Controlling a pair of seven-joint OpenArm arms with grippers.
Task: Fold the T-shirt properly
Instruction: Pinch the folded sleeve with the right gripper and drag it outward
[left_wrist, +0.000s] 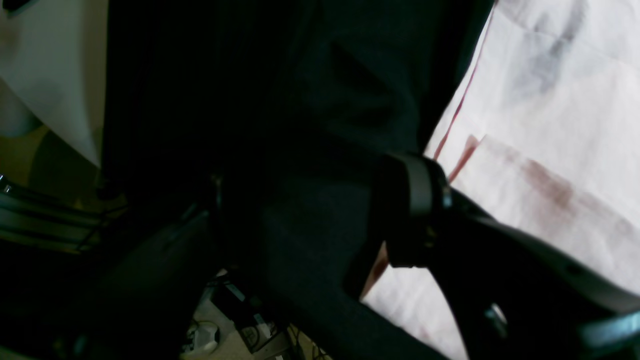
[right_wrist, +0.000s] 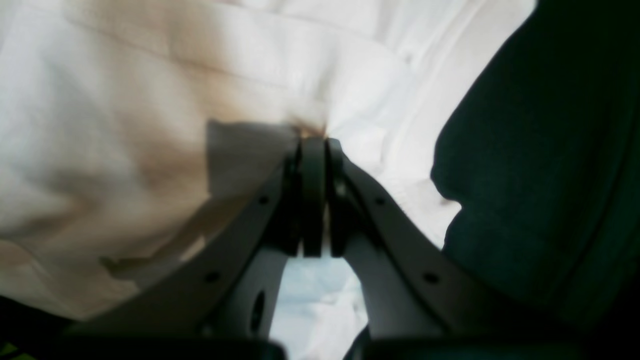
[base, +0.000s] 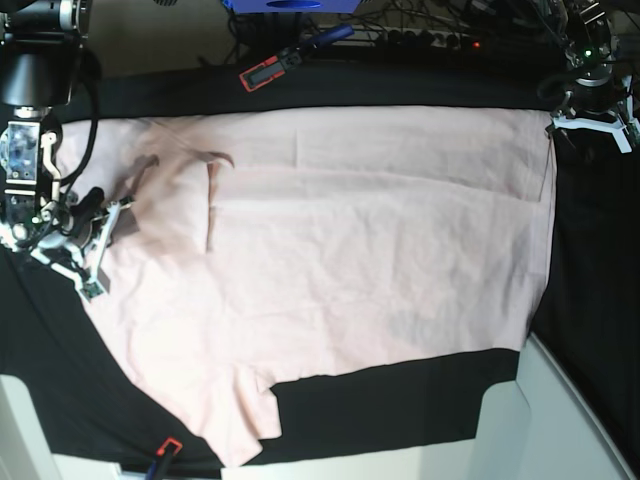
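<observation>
Right wrist view shows the right tool (right_wrist: 314, 150) pinched shut on the T-shirt (right_wrist: 150, 100), ready to lift and fold across; the left tool (base: 592, 118) waits part-open at the tabletop's far corner.

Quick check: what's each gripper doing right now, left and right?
Left gripper: open, holding nothing, off the T-shirt.
Right gripper: shut on the T-shirt fabric.

Pale pink T-shirt (base: 340, 260), plain side up, spread mostly flat, creased, over the black cloth (base: 400, 400).

Base view evenly bright, wrist views blurred — left one mostly dark
</observation>
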